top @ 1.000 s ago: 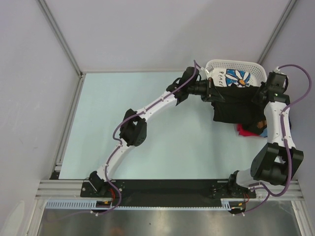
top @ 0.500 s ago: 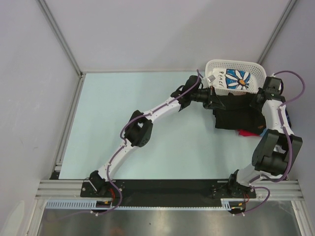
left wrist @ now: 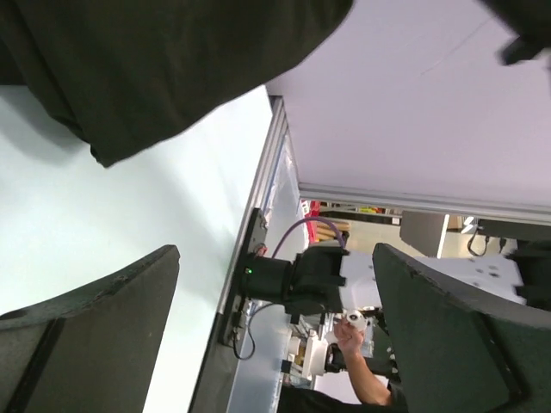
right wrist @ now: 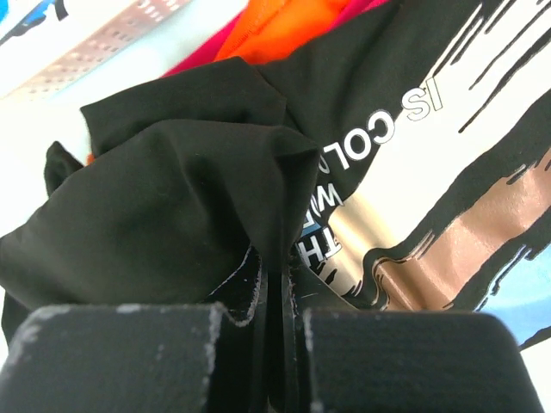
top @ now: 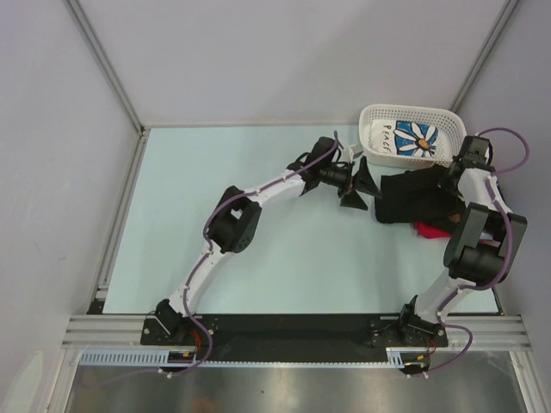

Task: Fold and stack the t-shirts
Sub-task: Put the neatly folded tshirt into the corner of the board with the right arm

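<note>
Black t-shirt (top: 409, 198): 1, clamped in right pincer (right wrist: 280, 288) | red t-shirt (top: 424, 229): 1 | daisy t-shirt (top: 417, 138): 1 | left pincer (top: 362, 187): gaping, empty

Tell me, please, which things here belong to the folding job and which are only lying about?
Belong to the job:
black t-shirt
red t-shirt, showing at the black one's edge
white daisy-print t-shirt, in the basket

Only lying about:
white lattice basket
table

One black t-shirt (top: 405, 200), one red t-shirt (top: 426, 229), one daisy-print t-shirt (top: 417, 138) and one basket (top: 405, 108) are counted, that's about it.
</note>
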Controlling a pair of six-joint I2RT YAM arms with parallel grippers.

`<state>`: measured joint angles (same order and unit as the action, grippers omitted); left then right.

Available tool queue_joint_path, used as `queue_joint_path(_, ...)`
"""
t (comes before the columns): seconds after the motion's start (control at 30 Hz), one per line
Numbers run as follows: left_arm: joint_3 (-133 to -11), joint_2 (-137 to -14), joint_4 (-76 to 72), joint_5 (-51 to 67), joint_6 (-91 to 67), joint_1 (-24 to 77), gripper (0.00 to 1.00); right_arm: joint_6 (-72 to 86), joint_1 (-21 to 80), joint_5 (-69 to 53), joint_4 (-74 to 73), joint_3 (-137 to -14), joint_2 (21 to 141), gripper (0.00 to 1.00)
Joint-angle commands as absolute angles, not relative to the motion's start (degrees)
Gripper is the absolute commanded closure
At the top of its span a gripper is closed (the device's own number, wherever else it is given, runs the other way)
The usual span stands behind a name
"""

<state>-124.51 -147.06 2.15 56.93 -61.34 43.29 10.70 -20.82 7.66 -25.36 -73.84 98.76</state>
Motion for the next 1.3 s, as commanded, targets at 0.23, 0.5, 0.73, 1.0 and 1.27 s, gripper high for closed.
queue_joint_path(0.23,-116.55,-130.08,9.23,56.87,-50.89,34.46,0.0,10.99,-21.53,4.4,-27.14,-78.13,91.59,1.0)
queue_joint_path(0.5,-116.1,-130.52,9.76,55.99,-50.1,34.19,0.0,8.62,-21.45,8.87,-29.0,-80.86,86.57,1.0)
queue_joint_path(0.73,-116.1,-130.17,11.69,55.46,-48.78,34.19,0.0,8.44,-23.11,11.42,-29.18,-82.88,88.59,1.0)
queue_joint_path(1.0,-116.19,-130.25,13.36,54.93,-47.55,34.19,0.01,7.47,-27.24,17.22,-29.97,-87.62,92.63,1.0)
queue_joint_path(1.27,-116.19,-130.69,14.76,54.58,-46.85,34.19,0.0,7.21,-29.09,20.74,-31.12,-92.2,97.47,1.0)
